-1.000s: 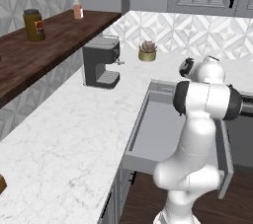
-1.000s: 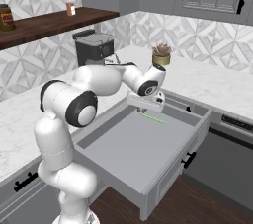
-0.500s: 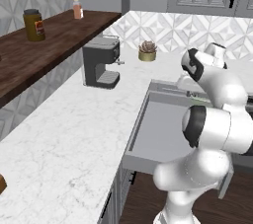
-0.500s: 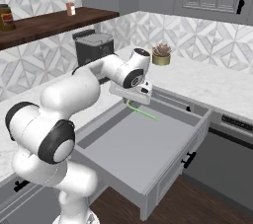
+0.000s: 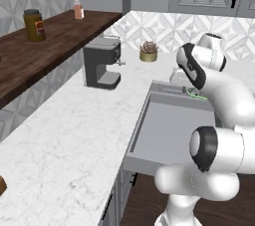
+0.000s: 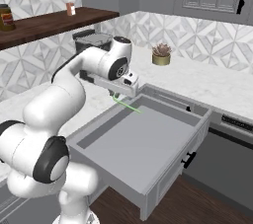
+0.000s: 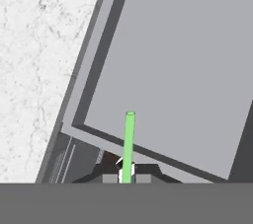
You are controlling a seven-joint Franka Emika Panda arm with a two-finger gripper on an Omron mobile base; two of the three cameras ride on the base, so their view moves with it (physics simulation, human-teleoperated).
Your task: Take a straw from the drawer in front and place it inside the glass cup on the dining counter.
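My gripper [image 6: 117, 94] is shut on one end of the thin light-green straw [image 6: 129, 105], which slants down toward the open grey drawer [image 6: 148, 141]. It hangs above the drawer's rear left corner, close to the counter's edge. In the hand view the straw [image 7: 129, 139] sticks out from between my fingertips [image 7: 126, 174] over the drawer [image 7: 173, 60] floor and its wall. From the left base view, the straw [image 5: 195, 94] shows just past my forearm at the back of the drawer [image 5: 167, 125]. The glass cup and the dining counter are out of view.
A black coffee machine [image 5: 102, 63] and a small potted plant [image 5: 148, 51] stand on the white marble wall counter [image 5: 74, 135]. A dark wooden shelf [image 5: 45, 46] above it carries jars. Wall cabinets hang at the back, and a dark appliance front [image 6: 232, 159] sits right of the drawer.
The arm has swung around, lifting the straw near the drawer's rear left corner and drawing it back toward me. The gripper has stayed shut on it.
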